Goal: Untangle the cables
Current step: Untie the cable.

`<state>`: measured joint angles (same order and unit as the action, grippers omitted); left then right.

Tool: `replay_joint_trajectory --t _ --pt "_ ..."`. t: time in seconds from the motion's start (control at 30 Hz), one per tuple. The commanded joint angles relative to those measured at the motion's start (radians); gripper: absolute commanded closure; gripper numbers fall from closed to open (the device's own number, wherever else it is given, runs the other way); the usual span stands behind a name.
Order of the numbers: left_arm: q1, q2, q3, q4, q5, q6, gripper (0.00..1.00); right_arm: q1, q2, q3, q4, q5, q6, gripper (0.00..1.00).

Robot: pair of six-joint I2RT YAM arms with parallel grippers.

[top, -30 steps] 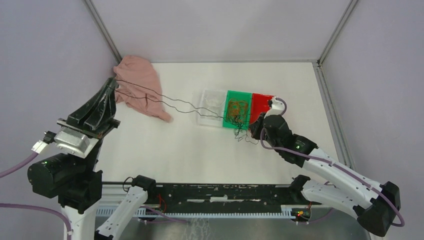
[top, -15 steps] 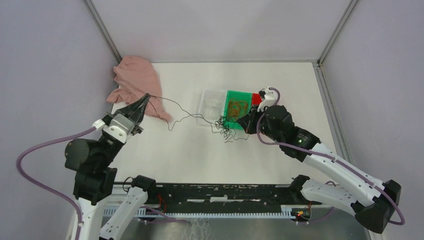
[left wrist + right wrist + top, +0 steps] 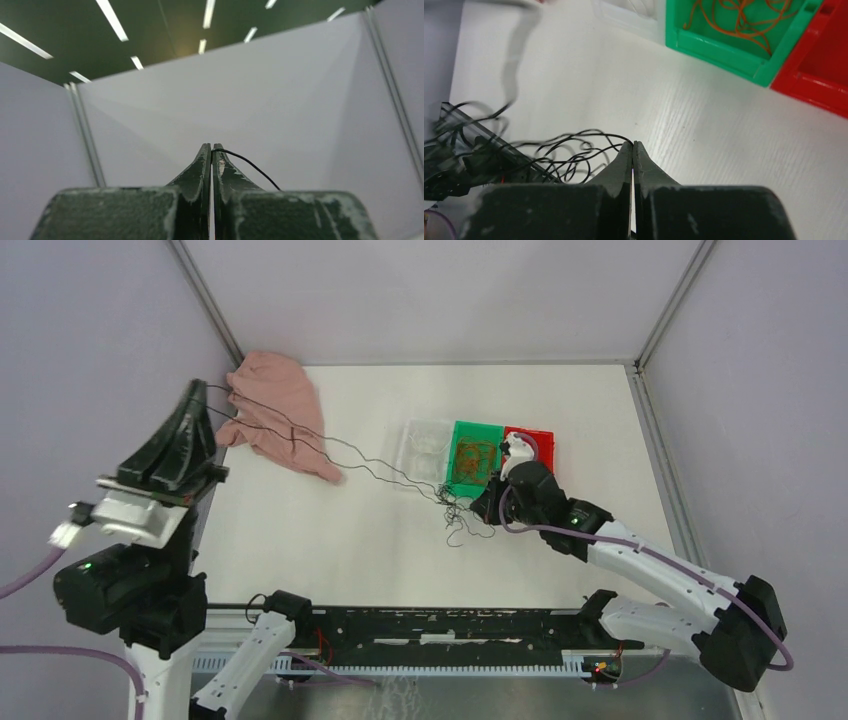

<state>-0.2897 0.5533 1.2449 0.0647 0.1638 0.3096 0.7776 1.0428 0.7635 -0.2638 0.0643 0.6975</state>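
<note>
Roughly midway: black wire (image 3: 589,132) stretched out, tangle part cleared.
Jaws fully closed, the left gripper (image 3: 200,388) at 10 o'clock and right gripper (image 3: 633,144) at the green bin's (image 3: 724,62) 6 o'clock pinch it. Orange wire (image 3: 744,20) lies binned; black loops not yet freed.

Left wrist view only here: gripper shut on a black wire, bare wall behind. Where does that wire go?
Observer: From the left gripper, raised at the left of the table, the black wire runs over the pink cloth to black loops by the green bin.
Operator: Is the right gripper on those loops?
Observer: Yes, the right gripper is shut on them, low over the table on the bin's near side.
</note>
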Motion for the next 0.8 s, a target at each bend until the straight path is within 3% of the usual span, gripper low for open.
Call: replay_joint_trajectory --t 0.0,0.4,0.5,0.57,0.63,0.77 --pt "0.001 0.065 0.145 0.3 -0.175 0.09 0.97 -0.003 0.003 -0.036 0.002 0.028 0.038 0.99" --pt "-0.007 0.303 0.552 0.267 -0.24 0.221 0.97 0.011 0.03 -0.106 0.068 -0.055 0.084 0.97" --pt "-0.014 0.309 0.56 0.146 -0.145 0.185 0.97 0.017 0.025 -0.105 0.102 -0.084 0.073 0.82" --pt "-0.014 0.294 0.514 0.123 -0.087 0.136 0.97 0.018 0.01 -0.088 0.111 -0.103 0.054 0.6" --pt "-0.015 0.288 0.503 0.045 -0.024 0.084 0.97 0.021 -0.015 -0.067 0.14 -0.134 0.027 0.49" --pt "-0.014 0.273 0.442 -0.004 0.103 0.016 0.97 0.043 -0.05 0.029 0.156 -0.161 -0.048 0.37"
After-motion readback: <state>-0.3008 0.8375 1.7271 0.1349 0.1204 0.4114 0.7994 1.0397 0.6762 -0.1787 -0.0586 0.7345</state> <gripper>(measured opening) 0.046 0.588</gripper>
